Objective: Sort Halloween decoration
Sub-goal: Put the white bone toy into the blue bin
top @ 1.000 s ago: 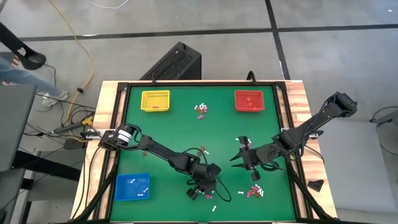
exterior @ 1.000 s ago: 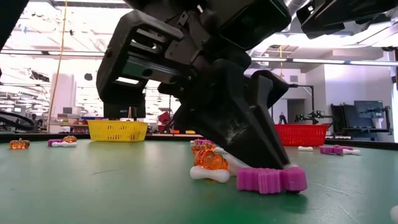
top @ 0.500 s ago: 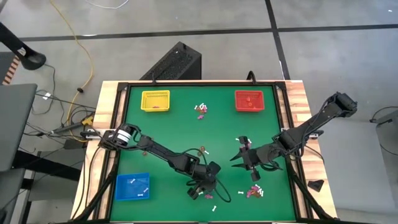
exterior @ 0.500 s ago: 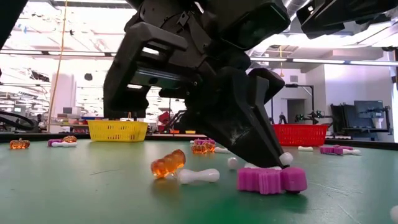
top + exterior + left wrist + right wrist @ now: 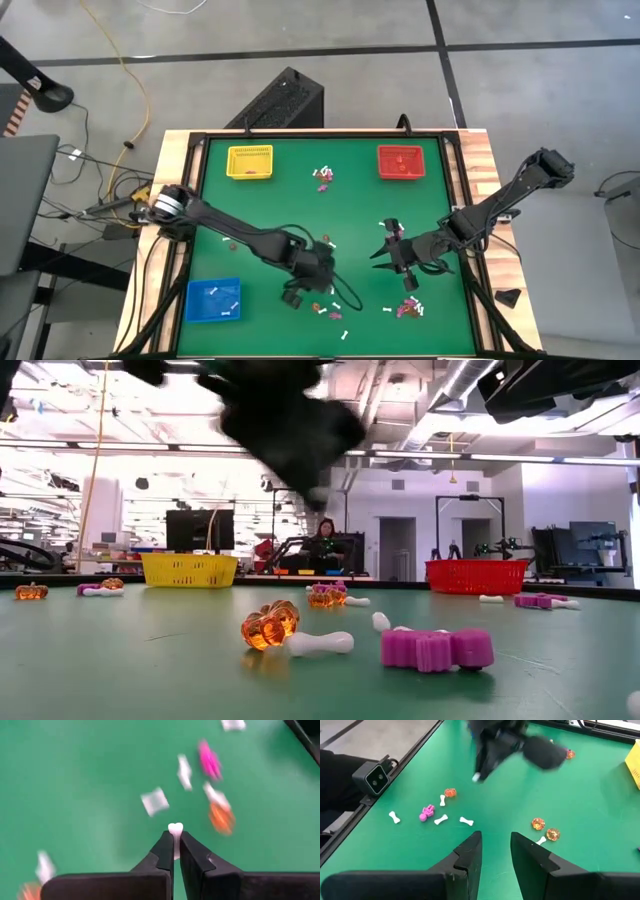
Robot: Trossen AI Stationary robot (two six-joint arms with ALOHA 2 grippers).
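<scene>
Now a white bone trinket (image 5: 175, 828) has been lifted off the tabletop (image 5: 270, 215), clamped in the left claw (image 5: 175, 840), ready for sorting.

R gripper (image 5: 495, 851) hanging w/ fingers apart over green table (image 5: 600, 820); white bones (image 5: 466, 821), pink trinket (image 5: 426, 812), orange pumpkins (image 5: 538, 824) lying beyond; L arm (image 5: 510, 742) blurring above.

We find no readable text, labels, brand names, numbers or signs in any of the views.
</scene>
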